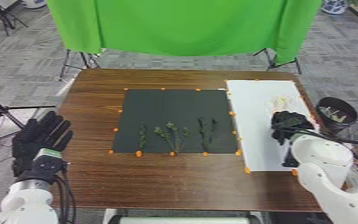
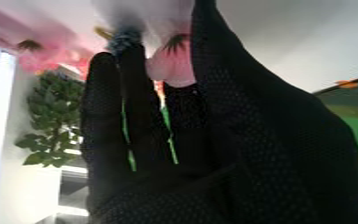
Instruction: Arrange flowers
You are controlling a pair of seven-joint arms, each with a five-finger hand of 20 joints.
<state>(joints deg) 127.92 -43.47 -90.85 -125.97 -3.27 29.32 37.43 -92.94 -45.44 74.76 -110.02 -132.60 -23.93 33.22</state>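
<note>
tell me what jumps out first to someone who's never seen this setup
Probably the bright green cloth hanging beyond the far edge of the brown table. Next come the leafy sprigs laid along the near part of the dark mat, with the black-gloved right hand over the white sheet to the mat's right. In the right wrist view, pink flowers stand out against that hand's black glove.

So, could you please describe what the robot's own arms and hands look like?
Both the left arm and the right arm have smooth, rounded white shells with black cables running alongside. The left hand and right hand wear black fabric gloves, the right one showing a fine mesh texture up close. A small pale patch marks the left wrist.
</note>
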